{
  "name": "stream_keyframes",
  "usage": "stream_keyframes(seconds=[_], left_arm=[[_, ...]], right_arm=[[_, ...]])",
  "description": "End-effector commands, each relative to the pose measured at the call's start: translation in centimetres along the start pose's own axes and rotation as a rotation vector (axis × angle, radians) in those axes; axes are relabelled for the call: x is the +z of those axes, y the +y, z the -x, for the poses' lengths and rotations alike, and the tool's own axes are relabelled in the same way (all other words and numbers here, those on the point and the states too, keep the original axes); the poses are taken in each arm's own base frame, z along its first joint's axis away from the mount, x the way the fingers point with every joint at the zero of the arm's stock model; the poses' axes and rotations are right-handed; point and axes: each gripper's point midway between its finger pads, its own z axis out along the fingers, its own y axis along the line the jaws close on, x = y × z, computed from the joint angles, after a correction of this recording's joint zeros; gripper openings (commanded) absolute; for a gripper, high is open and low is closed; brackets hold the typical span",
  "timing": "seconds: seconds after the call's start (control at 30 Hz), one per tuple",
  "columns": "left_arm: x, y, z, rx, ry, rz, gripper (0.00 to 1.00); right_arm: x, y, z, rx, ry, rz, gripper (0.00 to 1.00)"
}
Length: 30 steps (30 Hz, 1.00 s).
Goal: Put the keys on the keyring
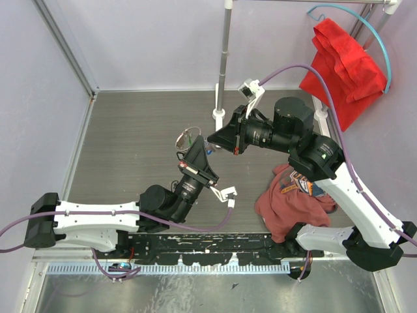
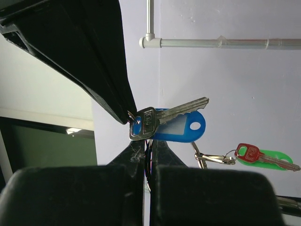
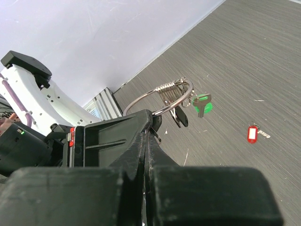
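My left gripper (image 2: 149, 143) is shut on the thin wire of the keyring (image 3: 157, 96), which it holds up above the table (image 1: 130, 130). A black key (image 3: 181, 117) and a green-headed key (image 3: 202, 104) hang from the ring. In the left wrist view a red key on a green tag (image 2: 263, 157) dangles to the right. My right gripper (image 3: 153, 123) is shut on a silver key with a blue tag (image 2: 176, 123), tip to tip with the left gripper (image 1: 193, 145) beside the ring. A red-tagged key (image 3: 254, 133) lies on the table.
A crumpled reddish shirt (image 1: 296, 195) lies on the table under the right arm. A red cloth (image 1: 342, 62) hangs on a hanger at the back right. A metal pole (image 1: 223, 65) stands just behind the two grippers.
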Motion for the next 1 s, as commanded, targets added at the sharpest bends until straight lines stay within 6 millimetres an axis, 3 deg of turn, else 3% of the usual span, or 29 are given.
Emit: stream_keyframes(seconds=[0.0, 0.5, 0.97], left_arm=[[0.2, 2.6, -0.9, -0.008, 0.028, 0.064, 0.00], [0.9, 2.3, -0.9, 0.023, 0.053, 0.059, 0.00], [0.8, 1.9, -0.7, 0.031, 0.047, 0.053, 0.00]], right_arm=[[-0.4, 0.6, 1.5, 0.002, -0.043, 0.003, 0.00], [-0.7, 0.3, 0.9, 0.006, -0.022, -0.019, 0.01], [-1.1, 0.4, 2.0, 0.004, -0.072, -0.028, 0.00]])
